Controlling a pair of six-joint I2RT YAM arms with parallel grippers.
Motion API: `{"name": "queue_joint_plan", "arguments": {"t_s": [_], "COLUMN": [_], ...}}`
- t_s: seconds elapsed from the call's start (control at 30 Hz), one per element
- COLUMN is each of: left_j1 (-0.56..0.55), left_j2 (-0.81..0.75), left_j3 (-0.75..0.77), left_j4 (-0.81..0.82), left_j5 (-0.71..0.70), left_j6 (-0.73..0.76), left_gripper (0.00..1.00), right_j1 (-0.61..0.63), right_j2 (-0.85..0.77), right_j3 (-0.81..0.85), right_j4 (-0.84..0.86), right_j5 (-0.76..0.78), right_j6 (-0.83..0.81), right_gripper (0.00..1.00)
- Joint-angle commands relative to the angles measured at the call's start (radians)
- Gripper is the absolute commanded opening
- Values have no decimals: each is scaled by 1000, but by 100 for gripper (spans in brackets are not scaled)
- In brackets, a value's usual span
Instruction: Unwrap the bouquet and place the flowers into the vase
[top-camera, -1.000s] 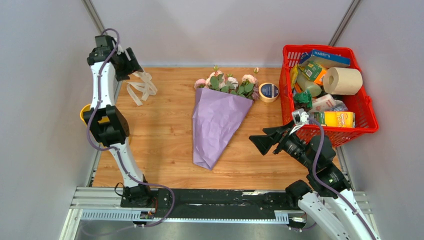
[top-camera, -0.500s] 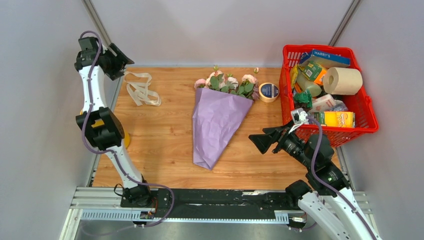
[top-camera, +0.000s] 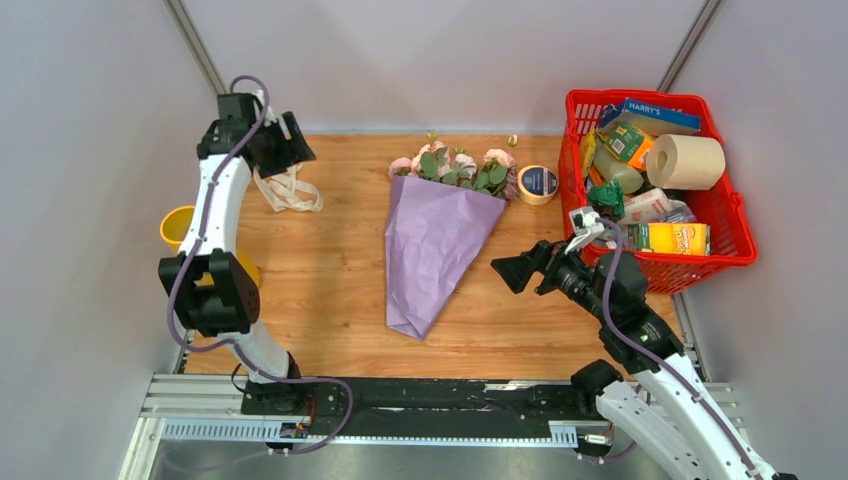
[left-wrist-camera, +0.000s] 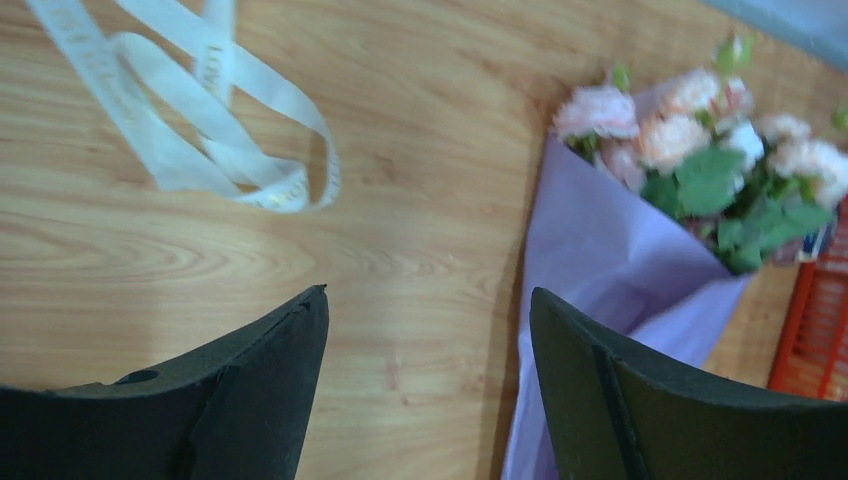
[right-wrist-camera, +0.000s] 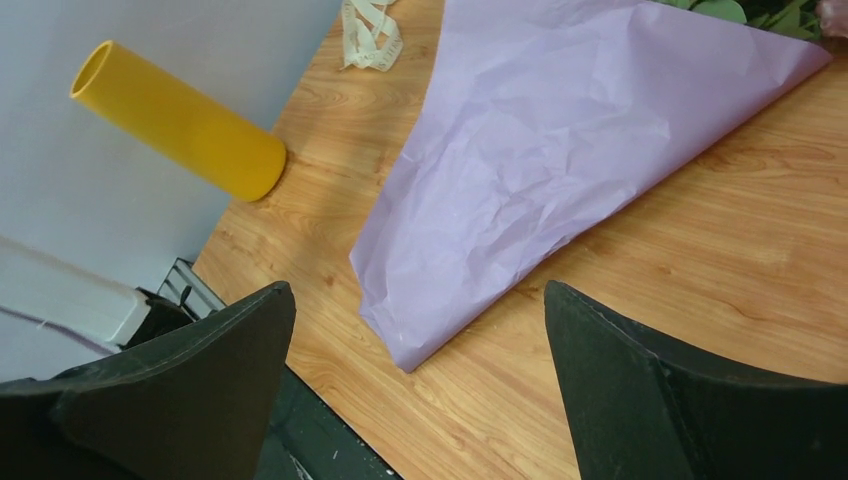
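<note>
Top external view: the bouquet (top-camera: 435, 240) lies flat in the middle of the worktop (top-camera: 330, 270). Its lilac paper cone tapers toward the arms, and the flowers (top-camera: 455, 165) show at the far end. A cream ribbon (top-camera: 285, 190) lies loose at the far left, apart from the paper. The yellow vase (top-camera: 176, 226) is at the left edge, partly hidden by the left arm. That arm reaches far with its elbow raised. Its end effector (top-camera: 290, 152) is above the ribbon, jaws spread wide and empty. The right arm stretches toward the left, high above the worktop. Its end effector (top-camera: 505, 270) is just right of the cone, jaws wide apart and holding nothing. A tape roll (top-camera: 538, 183) sits between the flowers and a red basket (top-camera: 735, 215).
</note>
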Motion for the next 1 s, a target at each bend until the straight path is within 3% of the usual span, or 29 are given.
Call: {"name": "queue_joint_plan", "arguments": {"t_s": [0.0,0.1,0.37,0.47,0.67,0.97], "left_j1": [-123,-244,-496,-585,-645,-688], "left_j2": [-185,-305,-483,-521,-564,-563], "left_j3": [-211,-438,-823,-883,-1009,-1124], "left_j4": [167,325,608,617,631,754], "left_j5": [59,110,132,61,-14,12], "left_j6": [59,22,-88,-87,-102,-139], "left_gripper": [79,78,79,78,78,76], "right_j1": [3,4,3,4,3,3], "right_j2": [59,87,71,54,22,1], "right_j3": [-16,-19,20,51,85,96], "right_j4": [49,61,46,26,-9,-43], "right_j5": [45,34,46,57,74,95], "right_j6": [53,59,-13,-36,-53,-58], "right_gripper": [97,95,95,95,95,96]}}
